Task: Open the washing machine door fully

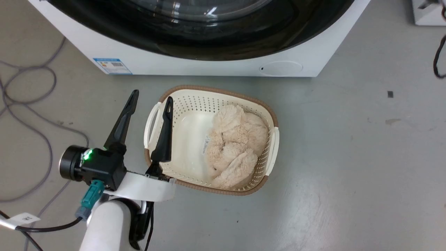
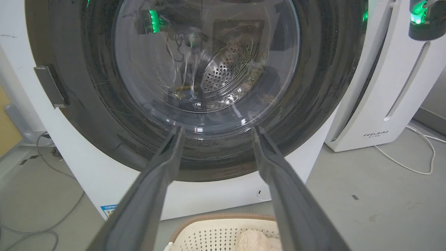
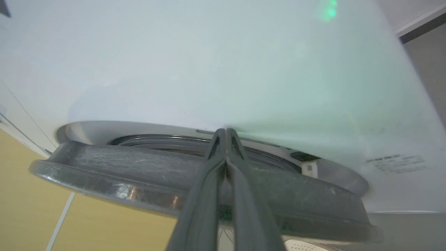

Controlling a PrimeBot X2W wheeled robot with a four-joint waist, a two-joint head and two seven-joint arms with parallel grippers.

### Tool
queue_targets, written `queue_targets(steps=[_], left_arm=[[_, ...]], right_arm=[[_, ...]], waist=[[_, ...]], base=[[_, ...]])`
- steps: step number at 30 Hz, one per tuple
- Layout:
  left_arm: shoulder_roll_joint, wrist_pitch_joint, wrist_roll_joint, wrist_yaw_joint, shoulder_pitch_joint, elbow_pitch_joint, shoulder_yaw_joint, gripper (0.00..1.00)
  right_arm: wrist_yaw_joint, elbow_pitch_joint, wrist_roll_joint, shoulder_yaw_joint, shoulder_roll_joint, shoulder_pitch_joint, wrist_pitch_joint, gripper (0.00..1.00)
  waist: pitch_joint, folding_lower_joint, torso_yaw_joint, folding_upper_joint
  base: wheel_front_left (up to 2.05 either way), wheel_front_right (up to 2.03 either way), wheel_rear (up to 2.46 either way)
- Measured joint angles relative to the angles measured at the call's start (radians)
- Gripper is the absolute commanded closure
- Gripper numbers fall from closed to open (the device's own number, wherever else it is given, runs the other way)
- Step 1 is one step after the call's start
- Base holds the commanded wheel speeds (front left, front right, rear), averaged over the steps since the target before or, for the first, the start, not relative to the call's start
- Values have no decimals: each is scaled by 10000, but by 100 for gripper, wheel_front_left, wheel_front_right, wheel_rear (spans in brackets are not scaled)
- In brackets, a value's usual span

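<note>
- Head cam cuts off the large round glossy black washing machine door (image 1: 209,38) at the top edge (lower arc only). It sits in the white machine front (image 1: 195,67), just beyond the basket.
- Right gripper (image 3: 226,131): fingers pressed together, holding nothing, tips at the door's rim. I can't tell if the door is cracked open.
- Left gripper (image 1: 152,96): spread wide, empty.
- Cream perforated plastic basket with brown rim (image 1: 275,150) holds a beige fluffy plush bundle (image 1: 237,146).

cream basket (image 1: 216,90) with fluffy beige cloth (image 1: 237,146), grey cables (image 1: 55,79) on floor (image 1: 348,157)
</note>
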Motion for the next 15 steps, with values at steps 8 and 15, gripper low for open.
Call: queue_targets(steps=[8,15], left_arm=[[-54,-169,-146,-38,-247,21,-88,0],[-79,-322,-151,-115,-379,84,-134,0]], right_arm=[[21,1126,418,941,282,-853,1360,100],[0,1812,1202,1622,667,-1896,2406,100]], waist=[[259,-1,137,0],[393,-1,178,0]], base=[[0,0,0],[0,0,0]])
